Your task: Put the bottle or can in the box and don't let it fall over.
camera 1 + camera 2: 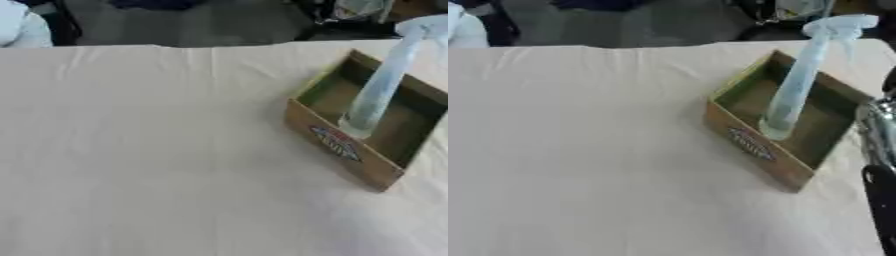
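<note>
A: What is the right hand doing?

B: Only its silver and black edge shows at the right border; whether its fingers are spread or curled, I cannot tell. It touches nothing visible.

A: And the spray bottle?

B: Just left of that hand, standing in the wooden box, leaning slightly.

A: The surface?

B: A cream tablecloth, dark floor beyond.

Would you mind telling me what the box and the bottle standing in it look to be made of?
The box looks like brown wood, matte, with a printed label on its side. The bottle seems pale, translucent plastic, likely with a spray top.
</note>
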